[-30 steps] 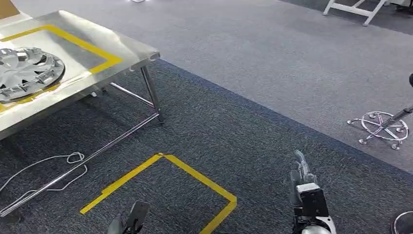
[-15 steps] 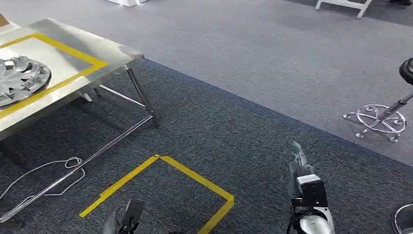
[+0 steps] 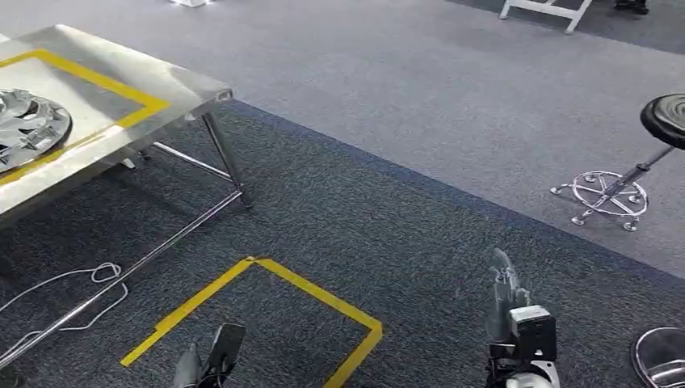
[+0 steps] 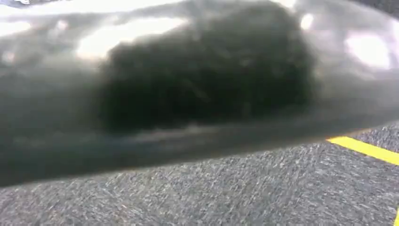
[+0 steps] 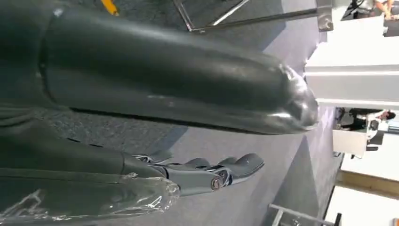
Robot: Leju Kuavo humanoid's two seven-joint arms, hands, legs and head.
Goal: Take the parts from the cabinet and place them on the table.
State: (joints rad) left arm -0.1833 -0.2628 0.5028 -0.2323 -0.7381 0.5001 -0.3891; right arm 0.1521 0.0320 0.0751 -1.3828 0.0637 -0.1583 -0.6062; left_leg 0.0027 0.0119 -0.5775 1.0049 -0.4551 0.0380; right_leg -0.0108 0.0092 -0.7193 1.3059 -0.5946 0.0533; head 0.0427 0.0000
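Observation:
A silver hubcap (image 3: 28, 125) lies inside a yellow tape frame on the steel table (image 3: 161, 77) at the far left of the head view, cut off by the picture's edge. My left hand (image 3: 212, 364) hangs low at the bottom edge over the dark carpet, its dark fingers apart and holding nothing. My right hand (image 3: 505, 295) hangs at the lower right with fingers stretched out straight, nothing in it. The right wrist view shows that hand (image 5: 211, 172) with thumb and fingers extended above the grey floor. The cabinet is out of sight.
A yellow tape square (image 3: 266, 307) marks the dark carpet before me. A white cable (image 3: 73, 283) lies by the table's foot rail. A black stool (image 3: 614, 186) on a chrome base stands at the right, and another chrome base (image 3: 662, 356) sits at the bottom right corner.
The camera has turned to the right: table and hubcap slid toward the left edge and the stool's seat came into sight. Both hands still hang with nothing in them.

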